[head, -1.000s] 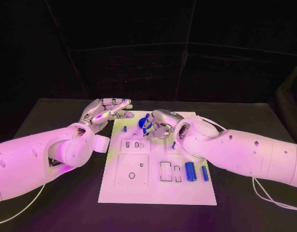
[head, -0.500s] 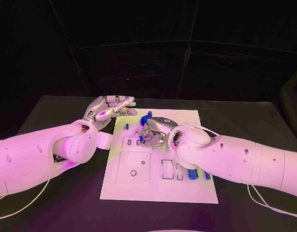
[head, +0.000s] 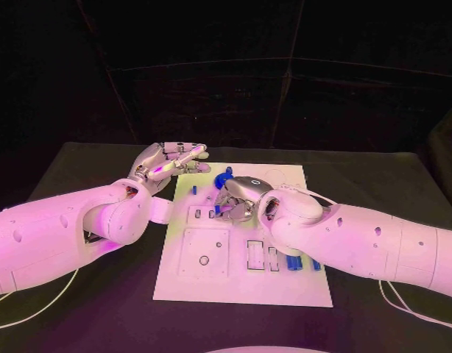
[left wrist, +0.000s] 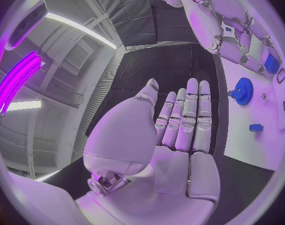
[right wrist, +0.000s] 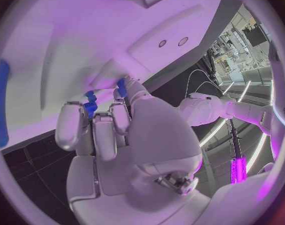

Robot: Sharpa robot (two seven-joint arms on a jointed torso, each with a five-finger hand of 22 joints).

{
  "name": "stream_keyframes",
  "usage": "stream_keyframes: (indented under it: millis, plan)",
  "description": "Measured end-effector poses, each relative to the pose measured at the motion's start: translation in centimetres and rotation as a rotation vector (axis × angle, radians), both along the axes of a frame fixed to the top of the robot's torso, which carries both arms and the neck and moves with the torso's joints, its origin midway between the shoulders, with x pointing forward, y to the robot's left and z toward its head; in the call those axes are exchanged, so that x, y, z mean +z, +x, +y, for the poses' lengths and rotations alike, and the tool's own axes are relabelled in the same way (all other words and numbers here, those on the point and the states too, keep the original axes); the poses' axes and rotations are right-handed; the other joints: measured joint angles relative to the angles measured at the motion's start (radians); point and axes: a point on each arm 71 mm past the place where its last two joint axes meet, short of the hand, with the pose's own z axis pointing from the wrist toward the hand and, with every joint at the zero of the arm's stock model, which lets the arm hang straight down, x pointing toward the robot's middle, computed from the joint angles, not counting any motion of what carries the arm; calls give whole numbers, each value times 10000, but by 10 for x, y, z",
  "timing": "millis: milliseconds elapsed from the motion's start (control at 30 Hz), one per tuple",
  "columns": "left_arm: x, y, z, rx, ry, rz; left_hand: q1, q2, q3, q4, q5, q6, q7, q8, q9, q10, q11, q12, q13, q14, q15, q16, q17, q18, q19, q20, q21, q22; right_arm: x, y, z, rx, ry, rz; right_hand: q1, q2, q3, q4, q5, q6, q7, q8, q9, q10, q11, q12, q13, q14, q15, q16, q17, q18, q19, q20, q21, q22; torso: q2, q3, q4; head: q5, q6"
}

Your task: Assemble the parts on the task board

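The white task board [head: 242, 287] lies in the middle of the black table. My right hand [head: 243, 197] hovers low over its far half, fingers curled, and pinches a small blue part [right wrist: 90, 107] at its fingertips. A blue gear [head: 223, 179] stands on the board just beyond that hand; the left wrist view also shows the gear [left wrist: 244, 91]. My left hand [head: 168, 162] is held flat with straight fingers and holds nothing, off the board's far left corner; its palm [left wrist: 180, 135] faces the wrist camera. Blue cylinders [head: 291, 262] lie on the board's right side.
Several recesses and slots [head: 206, 252] mark the board's left and middle. A small blue part [left wrist: 256, 127] lies on the board near the gear. My right forearm [head: 375, 235] crosses above the board's right side. Black table [head: 99, 309] surrounds the board.
My right hand has shifted slightly nearer over the board, away from the gear, still pinching the blue part. The left hand has barely moved. The camera has shifted a little.
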Motion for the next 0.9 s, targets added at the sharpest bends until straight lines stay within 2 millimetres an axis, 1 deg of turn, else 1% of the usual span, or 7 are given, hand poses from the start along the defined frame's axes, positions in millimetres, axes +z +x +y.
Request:
stream_keyframes:
  millis: [300,533,667,733,767,833,900]
  plan:
    - [0,0,0,11,3,6,0,0,0,0,0,0,0,0,0,0,0,0,0,0,0,0,-1,0,0,0,0,1,1,-2,-3,14,-153,-38,0,0,-1,0,-17,0,-1,-8,0,1,0,-27,-13,0,0,0,0,0,0,0,0,-12,-3,-2,0,1,-16]
    - [0,0,1,17,4,11,0,0,0,0,0,0,0,0,0,0,0,0,0,0,0,0,-2,0,0,0,0,1,1,-2,-3,28,-262,-49,-15,-17,29,31,21,-1,-2,8,-5,37,-37,-54,-36,0,0,0,0,0,0,0,0,-24,-2,-7,4,-3,-28]
    - [0,0,1,17,4,13,0,0,0,0,0,0,0,0,0,0,0,0,0,0,0,0,-2,0,0,0,0,1,1,-3,-2,20,-303,-53,-178,-179,34,35,37,-3,0,3,-8,73,-72,-174,-135,0,0,0,0,0,0,0,0,-88,3,-7,4,-10,-29]
    - [0,0,1,17,4,14,0,0,0,0,0,0,0,0,0,0,0,0,0,0,0,0,-2,0,0,0,0,1,1,-3,-1,13,-323,-48,-264,-265,48,49,64,-98,79,-84,-17,87,-85,-265,-193,0,0,0,-1,0,0,0,0,-105,3,-7,5,-14,-32]
    - [0,0,1,16,4,14,0,0,0,0,0,0,0,0,0,0,0,0,0,0,0,0,-2,0,0,0,0,1,1,-3,-1,5,-337,-40,-328,-328,48,78,31,-237,137,-164,-35,63,-61,-347,-268,0,0,0,3,0,-3,3,-37,-128,3,-7,5,-16,-32]
    - [0,0,1,14,3,16,0,0,0,0,0,0,0,0,0,0,0,0,0,0,0,0,-2,0,0,0,0,1,0,-3,-2,-20,-370,-21,-397,-395,18,134,-76,-425,186,-261,-71,-61,-9,-450,-395,10,10,0,8,1,-54,54,-47,-150,3,-8,7,-23,-40]
    - [0,0,1,13,3,17,0,0,0,0,0,0,0,0,0,0,0,0,0,0,0,0,-3,-1,0,0,0,2,0,-3,-1,-31,-377,-22,-488,-486,11,142,-107,-558,233,-309,-73,-151,80,-558,-497,39,38,0,8,0,-55,55,-47,-184,3,-9,9,-29,-42]
